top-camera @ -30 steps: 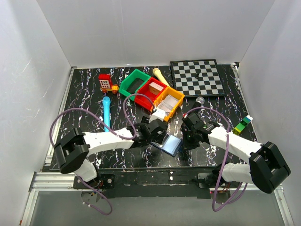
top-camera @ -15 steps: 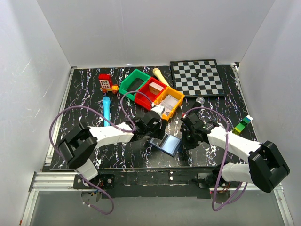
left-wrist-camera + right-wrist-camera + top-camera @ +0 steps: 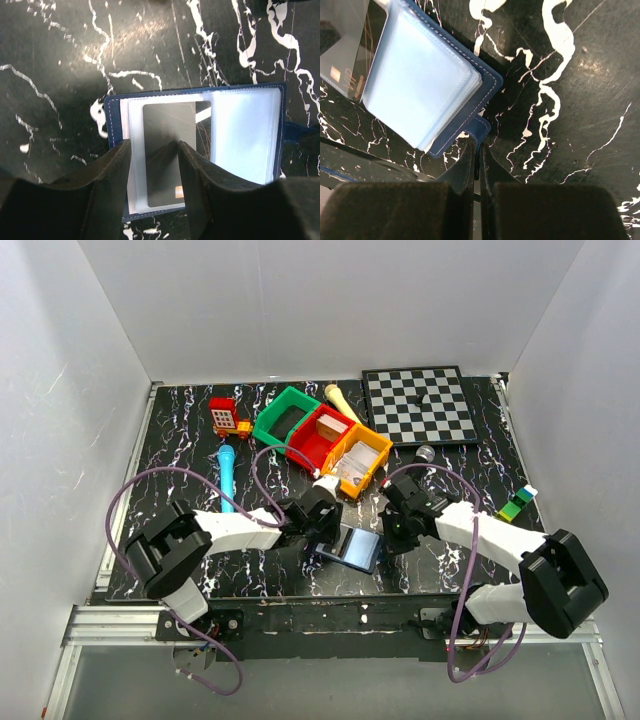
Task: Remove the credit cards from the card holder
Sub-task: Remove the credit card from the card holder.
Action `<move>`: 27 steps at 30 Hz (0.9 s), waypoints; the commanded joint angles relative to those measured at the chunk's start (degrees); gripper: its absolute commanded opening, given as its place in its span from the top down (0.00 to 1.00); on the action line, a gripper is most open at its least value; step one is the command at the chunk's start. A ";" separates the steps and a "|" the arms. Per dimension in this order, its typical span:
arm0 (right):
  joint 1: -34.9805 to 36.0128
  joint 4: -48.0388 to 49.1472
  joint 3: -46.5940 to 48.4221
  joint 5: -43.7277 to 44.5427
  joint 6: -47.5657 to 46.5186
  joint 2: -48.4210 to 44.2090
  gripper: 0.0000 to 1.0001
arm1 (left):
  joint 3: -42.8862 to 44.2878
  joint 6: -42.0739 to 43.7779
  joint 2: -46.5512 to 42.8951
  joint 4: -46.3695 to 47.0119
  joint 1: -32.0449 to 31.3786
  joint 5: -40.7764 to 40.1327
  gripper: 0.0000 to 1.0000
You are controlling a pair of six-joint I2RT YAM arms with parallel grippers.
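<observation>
The card holder lies open and flat on the black marbled table, close to the near edge and between the two arms, just on the near side of the orange bin. Its two pale panels face up. In the left panel a dark card sits inside the clear sleeve (only this one card can be seen; the right panel looks empty, though its plastic is cloudy).

The left gripper hangs low over this panel with its fingers spread apart, one past the left edge of the card and the other over the card itself, and it holds nothing. This position seems chosen so that the fingers can close on the card or push it toward the sleeve opening.

The right gripper has its fingers together at the small navy tab on the right side of the holder. Whether the tab is caught between them, the pictures do not show. Probably the gripper is there to stop the holder from sliding when the card is pulled. No card is out yet.
</observation>
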 commanded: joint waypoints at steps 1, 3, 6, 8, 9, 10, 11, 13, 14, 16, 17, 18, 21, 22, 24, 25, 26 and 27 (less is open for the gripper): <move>0.13 -0.05 3.95 1.67 -2.04 2.37 0.99 | -5.46 -4.08 -4.89 -1.48 -0.49 -0.02 0.60; -0.22 -0.22 4.91 2.29 -2.48 3.69 0.99 | -8.89 -5.92 -7.26 -1.04 -1.11 -1.33 0.62; -0.31 -0.31 6.41 2.47 -3.18 5.36 0.99 | -11.97 -8.47 -10.34 -0.69 -1.72 -2.30 0.62; -0.40 -0.92 7.38 2.82 -3.53 6.07 0.99 | -13.03 -9.18 -12.09 -0.78 -1.99 -3.27 0.61; -0.57 -1.10 7.73 3.17 -3.80 5.98 0.99 | -13.21 -9.27 -13.23 -0.95 -1.99 -3.62 0.61; -0.58 -1.45 7.99 3.52 -3.89 5.81 0.99 | -13.38 -9.36 -14.12 -1.30 -2.08 -3.97 0.61; -0.58 -1.98 8.43 3.87 -4.15 5.54 0.99 | -13.30 -9.36 -15.17 -1.91 -2.17 -4.41 0.59; -0.75 -3.90 9.48 6.40 -5.02 4.23 0.99 | -13.04 -9.62 -17.63 -3.49 -2.43 -5.73 0.52; -0.66 -5.31 10.10 7.73 -5.46 3.27 0.99 | -12.77 -9.80 -19.21 -5.15 -2.60 -6.87 0.42; -0.66 -7.59 11.07 9.40 -6.43 0.37 0.99 | -12.07 -9.89 -22.28 -7.27 -2.87 -8.89 0.30; -0.66 -8.48 11.33 10.11 -6.70 -1.47 0.93 | -11.98 -9.98 -23.95 -8.06 -2.78 -9.77 0.26; -0.66 -9.18 11.51 10.55 -6.87 -3.23 0.82 | -11.72 -9.63 -25.36 -8.59 -2.78 -10.30 0.24; -0.66 -9.98 11.95 9.51 -7.31 -7.02 0.53 | -10.84 -8.49 -29.23 -9.30 -2.78 -10.83 0.20; -0.66 -9.80 11.86 8.46 -7.14 -7.98 0.49 | -10.49 -8.13 -29.76 -9.39 -2.78 -10.40 0.20; -0.66 -8.75 11.51 7.04 -6.79 -8.96 0.44 | -9.70 -7.69 -29.42 -9.04 -2.78 -8.82 0.20; -0.66 -8.49 11.25 6.52 -6.53 -9.05 0.43 | -9.35 -7.69 -28.90 -8.95 -2.78 -8.03 0.20; -0.66 -8.22 11.16 6.16 -6.26 -8.96 0.42 | -9.08 -7.69 -28.28 -8.86 -2.78 -7.06 0.22; -0.66 -7.96 10.99 5.46 -6.17 -8.87 0.42 | -9.08 -7.69 -27.58 -8.17 -2.78 -5.84 0.24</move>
